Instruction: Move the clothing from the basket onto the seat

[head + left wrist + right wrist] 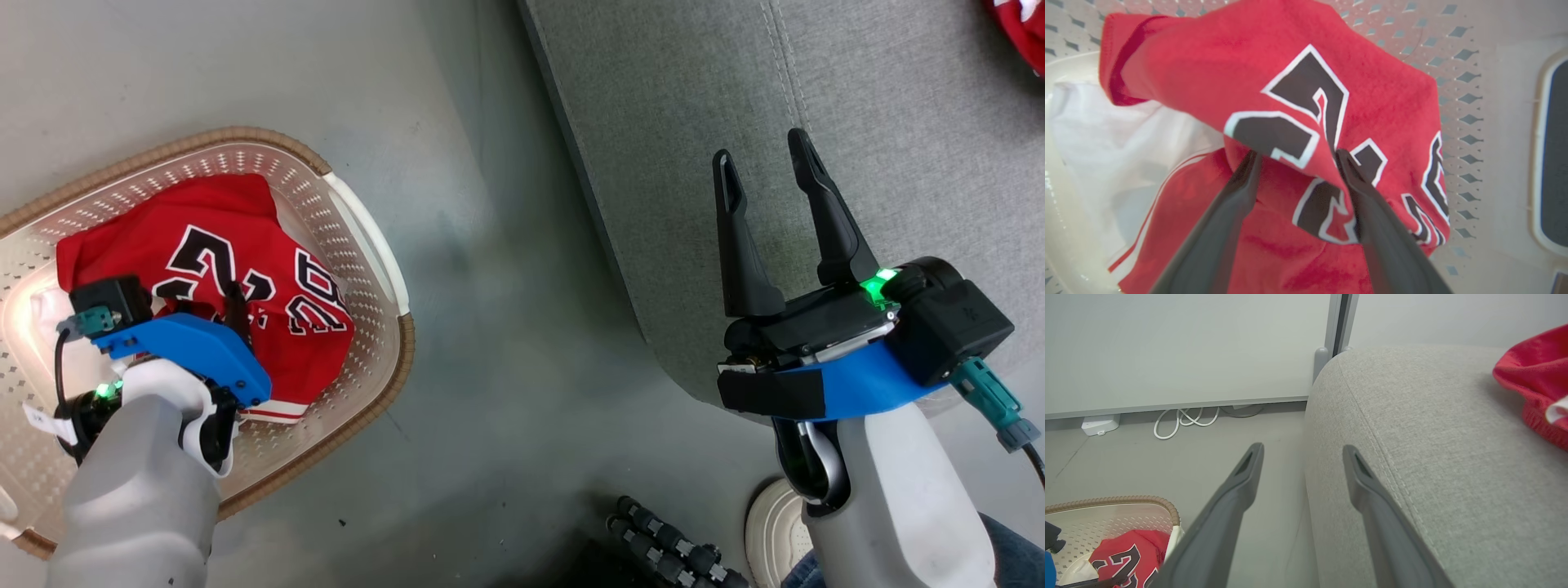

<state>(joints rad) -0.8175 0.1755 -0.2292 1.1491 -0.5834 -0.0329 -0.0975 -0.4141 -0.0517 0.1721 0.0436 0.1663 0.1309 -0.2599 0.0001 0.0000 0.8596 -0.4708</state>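
**Left tool [1297, 153] wide around a fold of the jersey [220, 245] in the basket [196, 139]; right tool [761, 147] empty over the seat [898, 122].**

The left tool stood wide open, its fingers pushed down either side of a raised fold of the red jersey, which lay bunched in the basket directly beneath it. That straddle seemed meant to let the fingers pinch the cloth; nothing was gripped yet. The right tool, spread wide and holding nothing, hung above the seat's near edge, probably parked clear of the basket. A second jersey [1535, 375] lay on the seat, well off to its right.
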